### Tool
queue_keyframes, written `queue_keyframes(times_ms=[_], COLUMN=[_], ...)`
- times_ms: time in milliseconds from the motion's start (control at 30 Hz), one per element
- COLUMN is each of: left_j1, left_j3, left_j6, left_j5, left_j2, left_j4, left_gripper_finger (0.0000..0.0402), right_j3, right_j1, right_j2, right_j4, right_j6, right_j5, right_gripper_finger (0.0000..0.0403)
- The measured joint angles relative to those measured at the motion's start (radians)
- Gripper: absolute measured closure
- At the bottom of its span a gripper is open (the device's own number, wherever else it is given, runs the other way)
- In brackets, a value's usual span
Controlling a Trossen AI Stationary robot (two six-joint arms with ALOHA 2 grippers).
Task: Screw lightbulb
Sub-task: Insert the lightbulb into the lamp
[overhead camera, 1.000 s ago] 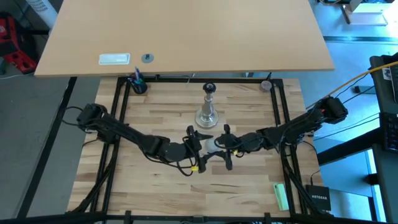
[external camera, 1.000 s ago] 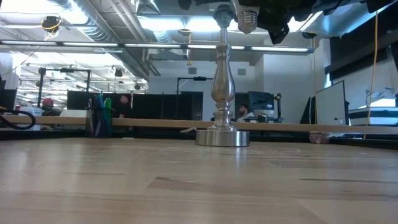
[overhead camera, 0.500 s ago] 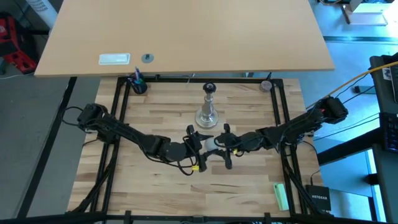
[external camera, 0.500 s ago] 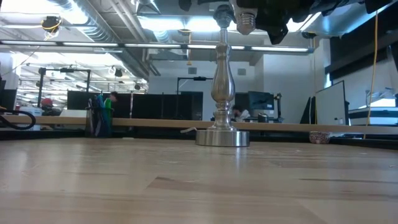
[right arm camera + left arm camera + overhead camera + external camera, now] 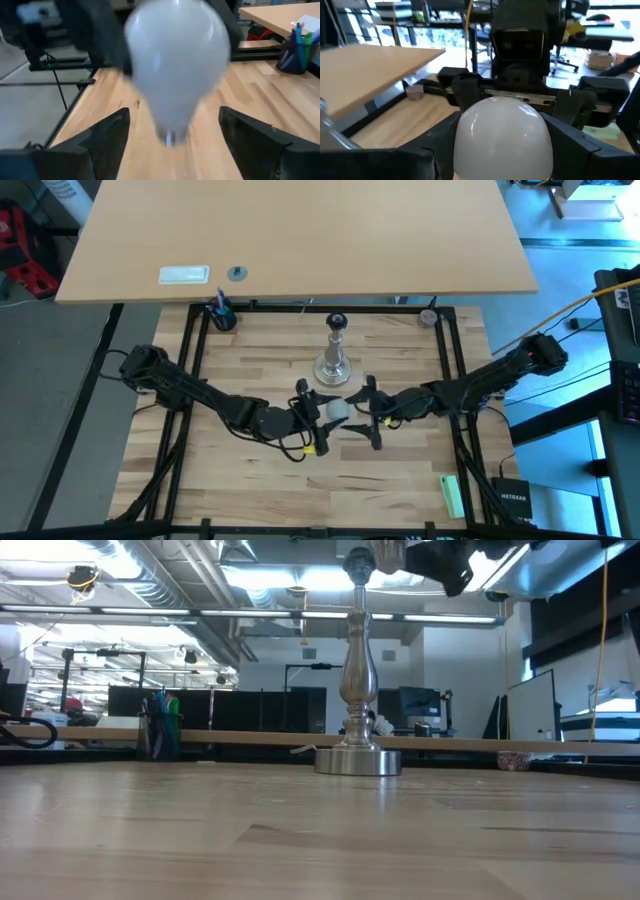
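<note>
The lightbulb (image 5: 337,408), white globe up and greyish screw base down, hangs above the table just on the near side of the silver stand (image 5: 333,360). The stand rests on its round foot with its dark socket (image 5: 336,323) on top. My left gripper (image 5: 322,414) comes in from the left and is shut on the bulb. My right gripper (image 5: 366,413) stands open just to the bulb's right. In the right wrist view its fingers (image 5: 102,142) flank the bulb (image 5: 175,75) without touching. The low view shows only the bulb's base (image 5: 387,550) at its top edge. My left gripper pinches the lightbulb's frosted globe (image 5: 502,132) between its two fingers, one on each side of the globe's wide part. The fingers come in about level from the table's left. The bulb is lifted clear of the table, upright, its screw base (image 5: 170,136) pointing down.
A dark cup of pens (image 5: 221,315) stands at the far left corner and a small round thing (image 5: 428,317) at the far right. A green object (image 5: 452,495) lies near the right front. A black frame (image 5: 190,380) rims the table; a larger tabletop (image 5: 300,240) lies beyond.
My right gripper has come off the lightbulb and drawn back a little toward the table's right edge. The bulb stays with my left gripper, its white globe now uncovered from above. In the low view its base has risen slightly.
</note>
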Motion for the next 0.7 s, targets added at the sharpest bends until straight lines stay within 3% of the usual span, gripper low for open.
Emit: queue_keyframes(times_ms=[167, 367, 567, 700], left_j1=[-0.039, -0.07, -0.064, -0.051], left_j3=[0.0, 0.0, 0.0, 0.0], left_j6=[0.054, 0.068, 0.072, 0.092], left_j5=[-0.092, -0.233, -0.288, -0.293], left_j2=[-0.046, -0.112, -0.17, -0.194], left_j4=[-0.016, -0.072, -0.068, -0.073], left_gripper_finger=[0.0179, 0.0179, 0.0179, 0.018], right_j3=[0.0, 0.0, 0.0, -0.004], right_j1=[0.0, 0.0, -0.011, -0.088], right_j2=[-0.135, -0.244, -0.253, -0.239], right_j4=[-0.136, -0.238, -0.239, -0.253], right_j6=[-0.002, 0.018, -0.002, -0.066], right_j5=[0.008, 0.093, 0.12, 0.195], right_gripper_finger=[0.0074, 0.0071, 0.0071, 0.0071])
